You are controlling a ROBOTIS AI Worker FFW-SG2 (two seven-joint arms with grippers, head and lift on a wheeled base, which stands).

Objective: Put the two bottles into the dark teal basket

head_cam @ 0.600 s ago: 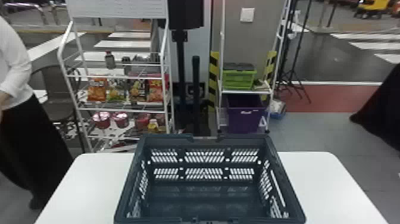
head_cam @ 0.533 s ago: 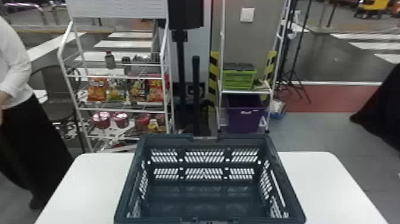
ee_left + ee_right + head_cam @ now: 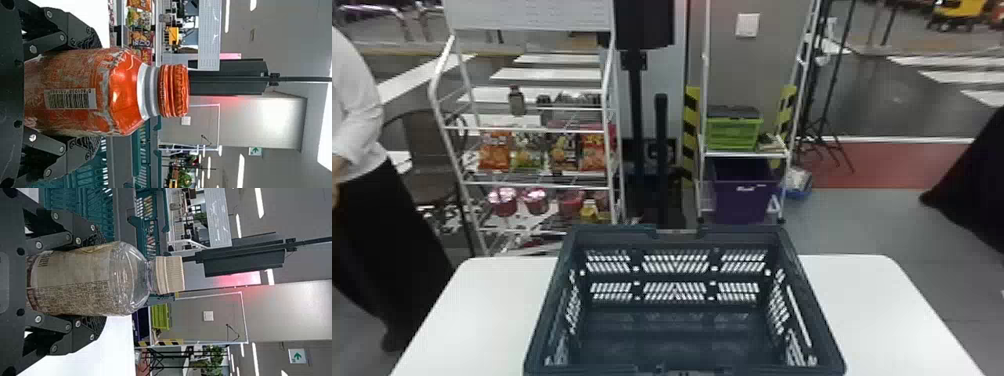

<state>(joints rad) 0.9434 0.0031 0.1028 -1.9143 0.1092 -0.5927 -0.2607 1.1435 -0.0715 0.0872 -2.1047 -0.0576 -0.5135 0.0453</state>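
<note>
The dark teal basket (image 3: 674, 345) stands on the white table in the head view, with nothing lying on the part of its floor that shows. In the left wrist view my left gripper (image 3: 84, 94) is shut on an orange bottle (image 3: 125, 94) with an orange cap, one finger on each side of its body. A clear bottle (image 3: 129, 280) with a beige label and cream cap is held by my right gripper (image 3: 92, 280) in the right wrist view, its fingers closed against both sides. Parts of the basket appear beyond each held bottle.
The white table (image 3: 872, 310) extends on both sides of the basket. Behind it stand a snack rack (image 3: 532, 180) and a rack with a green crate (image 3: 732, 132) above a purple bin (image 3: 742, 195).
</note>
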